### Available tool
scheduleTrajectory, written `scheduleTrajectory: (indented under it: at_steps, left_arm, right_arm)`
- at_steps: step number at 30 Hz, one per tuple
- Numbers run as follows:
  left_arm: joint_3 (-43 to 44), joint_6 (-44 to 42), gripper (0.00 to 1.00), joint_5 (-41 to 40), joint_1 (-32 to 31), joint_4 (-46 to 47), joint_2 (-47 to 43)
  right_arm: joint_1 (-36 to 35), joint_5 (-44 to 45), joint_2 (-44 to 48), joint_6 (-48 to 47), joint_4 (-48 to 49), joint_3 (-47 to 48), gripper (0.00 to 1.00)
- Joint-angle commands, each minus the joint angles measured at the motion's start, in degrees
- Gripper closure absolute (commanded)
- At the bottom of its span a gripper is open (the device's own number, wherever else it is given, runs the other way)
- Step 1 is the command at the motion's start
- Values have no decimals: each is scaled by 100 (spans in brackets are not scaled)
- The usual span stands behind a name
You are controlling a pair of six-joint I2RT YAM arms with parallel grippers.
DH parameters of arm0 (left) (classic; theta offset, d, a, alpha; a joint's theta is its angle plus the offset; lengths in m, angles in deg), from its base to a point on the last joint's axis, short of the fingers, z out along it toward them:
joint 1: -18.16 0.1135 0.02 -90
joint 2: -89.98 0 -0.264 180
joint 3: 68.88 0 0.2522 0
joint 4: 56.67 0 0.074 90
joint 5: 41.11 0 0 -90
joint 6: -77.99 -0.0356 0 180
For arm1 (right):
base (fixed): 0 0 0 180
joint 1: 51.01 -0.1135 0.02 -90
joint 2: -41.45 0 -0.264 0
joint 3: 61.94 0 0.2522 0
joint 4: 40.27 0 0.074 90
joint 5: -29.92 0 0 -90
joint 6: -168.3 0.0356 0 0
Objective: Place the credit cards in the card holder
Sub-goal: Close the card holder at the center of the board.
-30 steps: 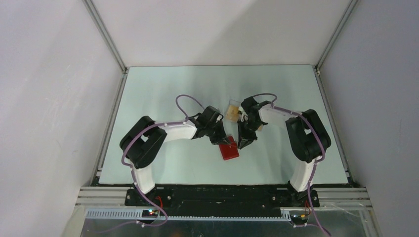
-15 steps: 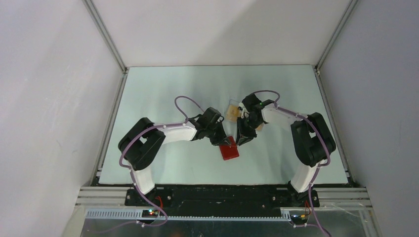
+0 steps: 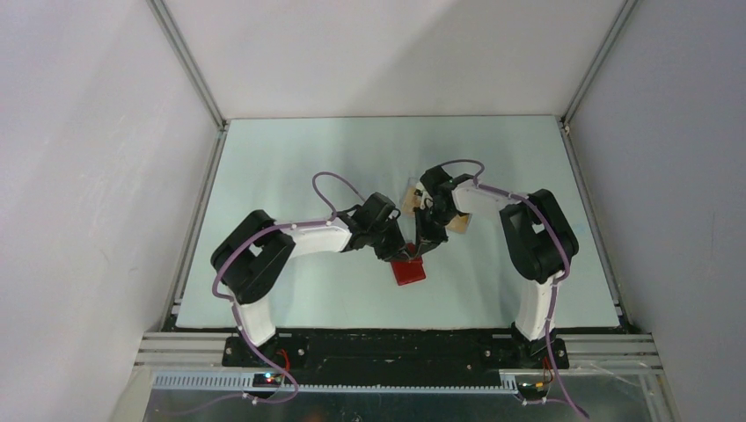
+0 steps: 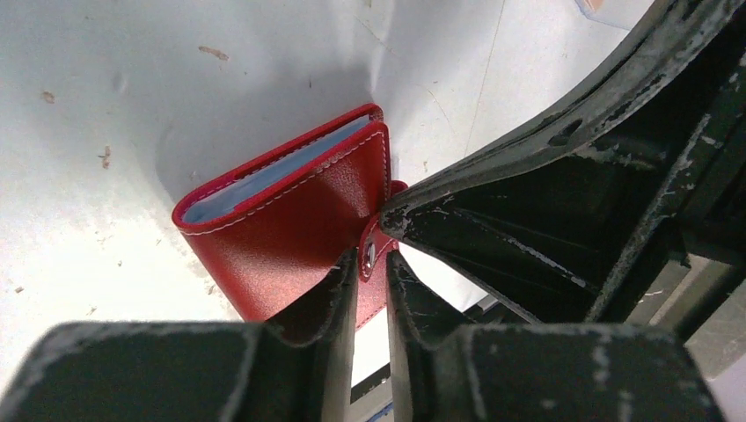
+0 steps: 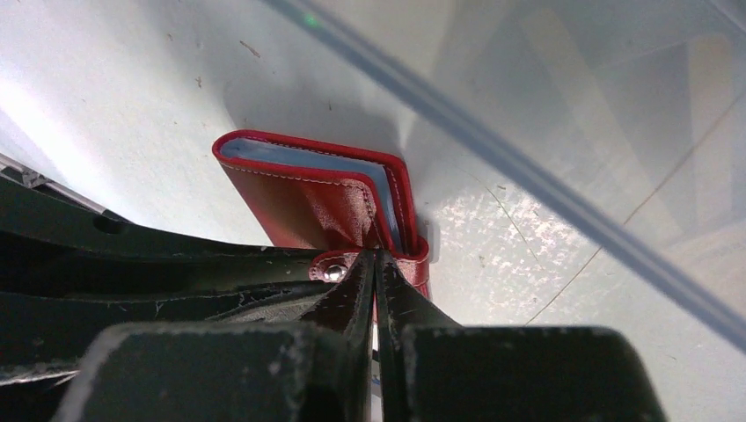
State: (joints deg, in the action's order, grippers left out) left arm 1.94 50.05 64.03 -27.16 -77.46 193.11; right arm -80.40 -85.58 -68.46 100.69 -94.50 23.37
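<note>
Your card holder lies folded on the surface, between both arms. The left gripper narrowly pinches its closing tab. The right gripper is closed against the same corner. It looks light, soft and springy, so hold the tab.

No readable text, label, brand or number shows in any view

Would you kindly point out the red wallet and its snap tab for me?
red wallet point(image 4: 290, 211): left wrist view, on its outer cover.
snap tab point(image 5: 332, 271): right wrist view, on its metal stud.
</note>
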Motion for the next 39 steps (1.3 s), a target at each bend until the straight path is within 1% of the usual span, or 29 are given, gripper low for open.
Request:
scheduleTrajectory:
  at_steps: [1,2,4,7,10,15,19,24,28,33,39]
  left_arm:
    - [-9,-43,75,-120,-24,-24,-320]
    - [-19,-53,71,-135,-13,-33,-353]
    - [-29,-97,70,-139,19,-54,-381]
    - [-95,-172,70,-189,82,-110,-429]
    - [-137,-252,73,-300,119,-196,-448]
    - [-99,-332,81,-184,126,-229,-254]
    - [-9,-384,82,-124,124,-231,-148]
    - [21,-403,88,-115,120,-230,-108]
    - [-5,-439,89,-136,80,-231,-56]
    - [-18,-443,90,-197,37,-251,-1]
    - [50,-409,82,-148,52,-249,-174]
  right_arm:
    - [-147,283,-189,-28,-45,153,97]
    - [-155,300,-191,-26,-48,151,97]
    - [-159,317,-172,-30,-51,150,98]
    - [-159,305,-136,-17,-53,155,98]
    - [-155,284,-126,-23,-69,156,97]
    - [-152,257,-145,-29,-84,149,98]
    - [-153,232,-158,-26,-71,151,98]
    - [-149,217,-163,-26,-80,149,97]
    - [-156,135,-139,2,-44,149,97]
    - [-187,83,-130,24,-10,149,97]
    - [-255,296,-305,-33,-163,149,99]
